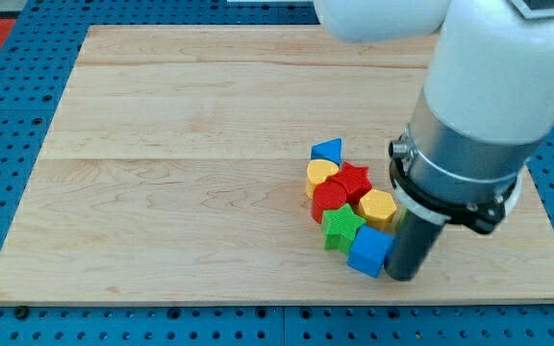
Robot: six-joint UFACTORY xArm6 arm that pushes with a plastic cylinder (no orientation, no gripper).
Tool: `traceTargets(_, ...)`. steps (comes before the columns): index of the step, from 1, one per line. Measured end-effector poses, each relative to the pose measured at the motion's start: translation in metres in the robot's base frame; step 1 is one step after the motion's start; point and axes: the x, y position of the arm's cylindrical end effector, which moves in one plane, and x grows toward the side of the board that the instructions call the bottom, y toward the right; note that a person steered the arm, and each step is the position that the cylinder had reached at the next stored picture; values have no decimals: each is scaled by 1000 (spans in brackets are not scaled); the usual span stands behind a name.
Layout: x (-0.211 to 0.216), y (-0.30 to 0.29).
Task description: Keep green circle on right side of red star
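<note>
Wooden counter (162,192): red star (352,180) clustered, green circle mostly hidden. My tip (402,276), a jawless rod tool, stands just right of blue cube (368,250). Blocks likely light, rigid, free-sliding; push side-on.

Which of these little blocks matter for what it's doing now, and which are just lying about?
Part of the job: red star; my tip, just right of the blue cube. Only a sliver of the green circle shows.
Lying about: blue triangle, yellow heart, red round block, yellow hexagon, green star, blue cube.

Red star (352,180), green star (341,228), blue cube (368,251), yellow hexagon (378,207)
</note>
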Motion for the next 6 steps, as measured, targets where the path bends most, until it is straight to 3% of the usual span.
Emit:
traceTargets(3, -14, 8)
traceTargets(5, -20, 60)
traceTargets(6, -33, 52)
